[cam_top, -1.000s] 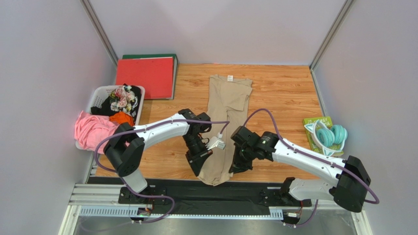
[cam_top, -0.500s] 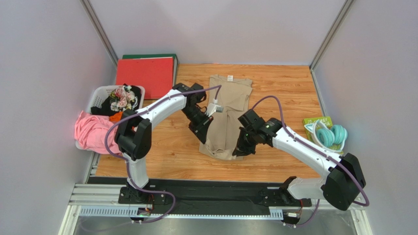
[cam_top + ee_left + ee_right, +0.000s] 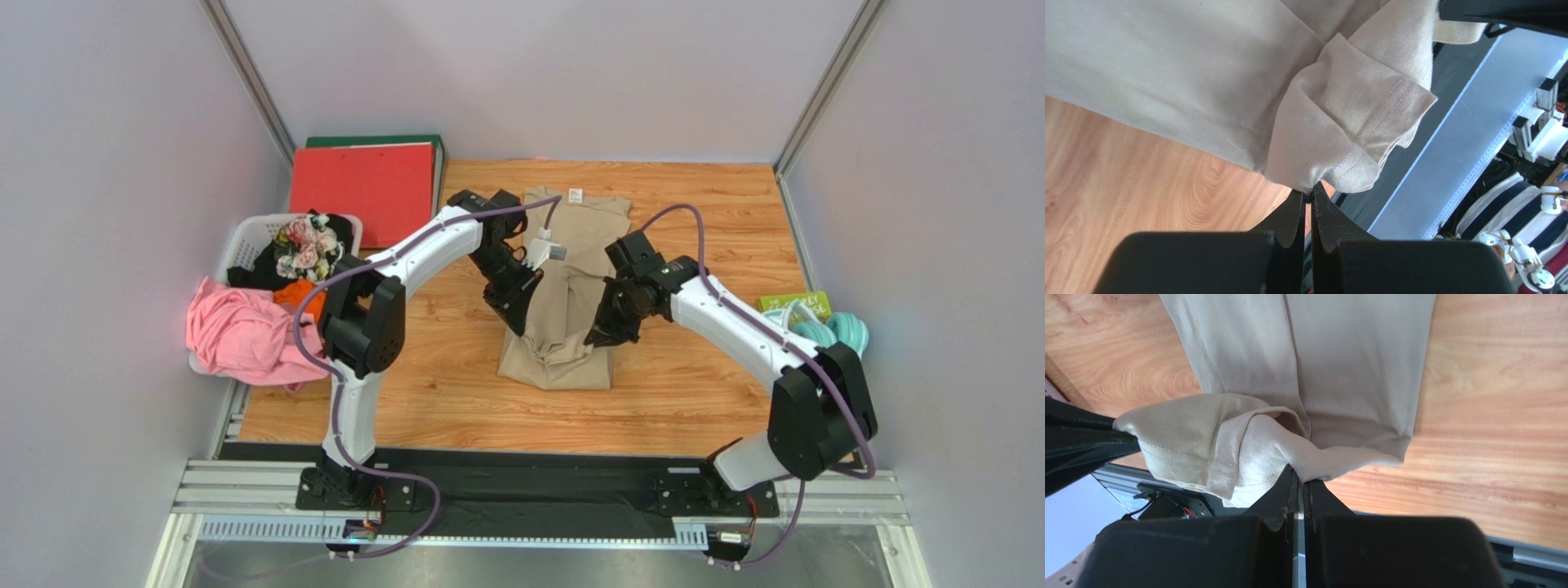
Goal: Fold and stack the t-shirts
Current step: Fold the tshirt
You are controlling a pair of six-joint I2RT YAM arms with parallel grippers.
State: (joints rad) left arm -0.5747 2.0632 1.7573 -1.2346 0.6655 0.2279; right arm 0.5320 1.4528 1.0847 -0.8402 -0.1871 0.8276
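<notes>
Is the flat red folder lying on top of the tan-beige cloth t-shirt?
No, the red folder sits to the left of the t-shirt, with a gap between them.

The t-shirt is matt tan cloth with stitched hems. The tabletop is smooth wood-grain with slight sheen. The left gripper is matt black plastic.

1. The t-shirt lies at the centre of the desk, running from 12 to 6 o'clock, its near end doubled back over itself.
2. A binder lies at 11 o'clock, in the far corner.
3. A basket sits at 9 o'clock on the desk's edge, with clothes in it and a garment draped over its near rim.
4. Headphones lie at 3 o'clock on a box.
5. The left arm flanks the t-shirt at 9 o'clock, the right arm at 3 o'clock.
</notes>
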